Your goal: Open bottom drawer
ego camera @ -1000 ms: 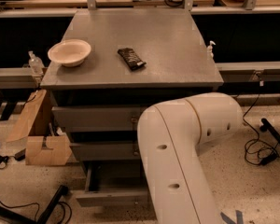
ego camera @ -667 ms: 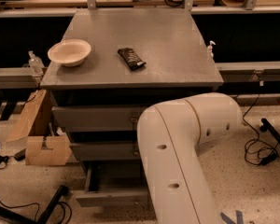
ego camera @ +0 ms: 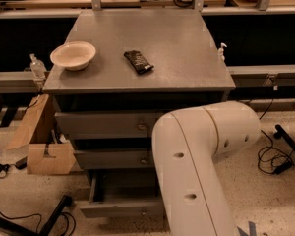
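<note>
The grey metal cabinet has three drawers. The bottom drawer [ego camera: 119, 208] is pulled out toward me, its grey tray open to view and its slim front panel at the lower edge of the picture. The middle drawer front [ego camera: 113, 159] and the taller top drawer front [ego camera: 105, 124] are in, each with a small round knob. My white arm [ego camera: 196, 156] fills the lower right and covers the right part of all three drawers. My gripper is hidden behind the arm, out of view.
On the cabinet top [ego camera: 187, 58] sit a white bowl [ego camera: 73, 55] at the left and a dark snack bar [ego camera: 138, 62] in the middle. A cardboard box [ego camera: 44, 154] stands on the floor left of the cabinet. Cables [ego camera: 275, 161] lie on the floor at right.
</note>
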`<action>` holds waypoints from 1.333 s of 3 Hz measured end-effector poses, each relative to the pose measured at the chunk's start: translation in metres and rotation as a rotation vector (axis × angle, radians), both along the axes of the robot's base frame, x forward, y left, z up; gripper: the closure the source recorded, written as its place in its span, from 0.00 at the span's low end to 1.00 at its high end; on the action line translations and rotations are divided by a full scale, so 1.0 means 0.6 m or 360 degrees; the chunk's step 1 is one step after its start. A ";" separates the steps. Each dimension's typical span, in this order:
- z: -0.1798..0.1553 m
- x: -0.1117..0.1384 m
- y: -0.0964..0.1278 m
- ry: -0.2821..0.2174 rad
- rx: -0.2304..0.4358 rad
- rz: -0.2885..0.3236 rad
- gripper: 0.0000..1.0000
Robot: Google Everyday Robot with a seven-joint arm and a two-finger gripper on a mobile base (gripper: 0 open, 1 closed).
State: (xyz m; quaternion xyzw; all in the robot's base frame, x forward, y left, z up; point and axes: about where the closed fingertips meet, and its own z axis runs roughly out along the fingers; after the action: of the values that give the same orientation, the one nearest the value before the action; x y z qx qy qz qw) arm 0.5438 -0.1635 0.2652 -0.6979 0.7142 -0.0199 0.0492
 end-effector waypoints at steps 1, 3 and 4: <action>-0.088 -0.014 0.026 0.0018 0.0179 0.0089 1.00; -0.103 -0.014 0.038 0.0017 0.0255 0.0105 1.00; -0.094 -0.005 0.038 0.0000 0.0245 0.0115 1.00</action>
State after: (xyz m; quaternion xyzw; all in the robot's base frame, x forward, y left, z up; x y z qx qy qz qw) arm 0.5410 -0.1406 0.2090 -0.7175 0.6879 0.0369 0.1033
